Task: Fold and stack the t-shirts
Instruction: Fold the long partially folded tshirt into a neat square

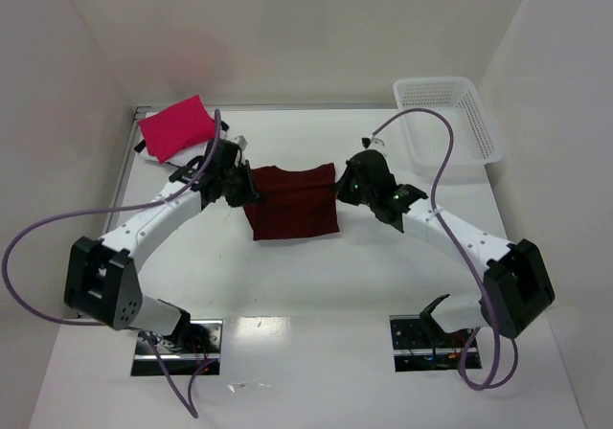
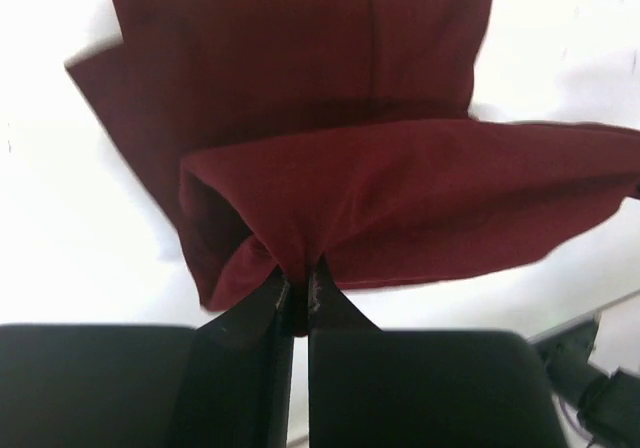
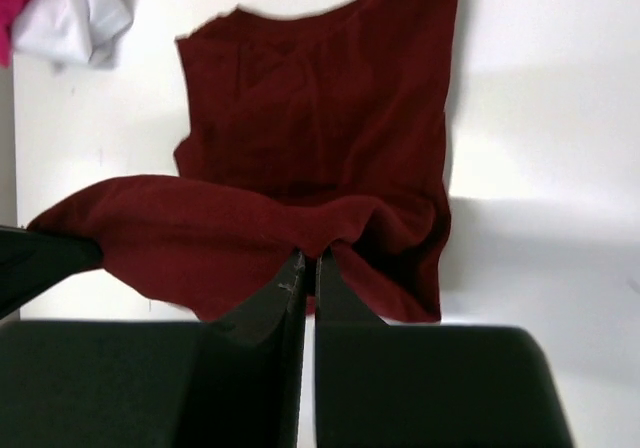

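A dark maroon t-shirt lies mid-table, its near edge lifted and stretched between both grippers. My left gripper is shut on the cloth's left corner. At the right corner, my right gripper is shut on the same shirt. The maroon shirt hangs folded over itself below the held edge, as the right wrist view also shows of the shirt. A folded pink-red t-shirt sits at the far left, on a white t-shirt whose edge peeks out beneath it.
A white mesh basket stands at the far right corner. White walls enclose the table on three sides. Purple cables loop off both arms.
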Robot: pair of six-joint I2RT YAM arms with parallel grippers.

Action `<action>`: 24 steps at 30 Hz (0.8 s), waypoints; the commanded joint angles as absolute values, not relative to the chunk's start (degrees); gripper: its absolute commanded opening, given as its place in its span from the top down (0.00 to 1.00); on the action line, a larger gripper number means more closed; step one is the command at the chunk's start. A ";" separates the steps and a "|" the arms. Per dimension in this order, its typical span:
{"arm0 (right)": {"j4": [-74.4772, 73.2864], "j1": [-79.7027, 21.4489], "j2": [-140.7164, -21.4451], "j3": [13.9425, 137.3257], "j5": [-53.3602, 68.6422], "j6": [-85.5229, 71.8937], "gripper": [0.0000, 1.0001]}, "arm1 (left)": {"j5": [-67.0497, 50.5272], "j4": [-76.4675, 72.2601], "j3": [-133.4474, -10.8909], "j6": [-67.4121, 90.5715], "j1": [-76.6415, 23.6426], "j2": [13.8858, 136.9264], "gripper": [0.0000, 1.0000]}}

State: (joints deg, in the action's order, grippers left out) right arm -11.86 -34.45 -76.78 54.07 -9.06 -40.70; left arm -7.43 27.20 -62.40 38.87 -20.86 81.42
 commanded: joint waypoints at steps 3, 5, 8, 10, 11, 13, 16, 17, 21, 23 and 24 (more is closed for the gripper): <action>-4.40 -30.77 -83.09 62.65 -8.92 -36.83 0.96 | -10.23 23.29 -70.35 35.16 -17.06 88.45 1.00; -4.39 -29.98 -86.07 64.89 -8.36 -36.57 0.96 | -12.03 22.59 -72.61 34.90 -15.09 90.73 1.00; -4.14 -28.93 -91.81 69.95 -7.18 -35.77 0.96 | -13.08 22.59 -76.74 33.68 -12.85 95.07 1.00; -3.87 -28.36 -95.92 72.91 -6.08 -35.48 0.93 | -14.13 22.88 -80.38 33.11 -11.79 99.26 0.99; -3.87 -28.04 -98.46 74.64 -5.80 -35.16 0.90 | -14.66 23.20 -81.40 32.79 -11.14 100.68 0.97; -4.39 -27.51 -102.16 77.13 -5.55 -34.91 0.87 | -15.97 23.20 -83.37 31.92 -10.39 105.01 0.83; -4.92 -27.27 -106.34 80.22 -5.80 -34.63 0.46 | -17.31 23.20 -87.19 30.61 -9.12 109.99 0.26; -5.16 -26.99 -107.43 80.82 -5.80 -34.63 0.39 | -17.31 23.20 -87.90 30.33 -8.79 110.75 0.20; -4.92 -25.45 -108.11 80.90 -7.38 -35.24 0.19 | -17.59 22.68 -89.91 28.65 -7.03 111.80 0.00; -4.92 -24.26 -107.26 80.24 -7.38 -35.24 0.19 | -17.93 22.68 -90.52 27.87 -5.89 111.80 0.00; -4.92 -24.26 -106.51 79.48 -7.08 -35.24 0.19 | -17.93 22.68 -90.53 27.43 -5.89 111.53 0.00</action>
State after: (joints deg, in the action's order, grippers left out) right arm -7.01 -25.67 -108.73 77.93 -5.51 -35.53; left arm -16.16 24.18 -86.99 30.07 -6.93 112.64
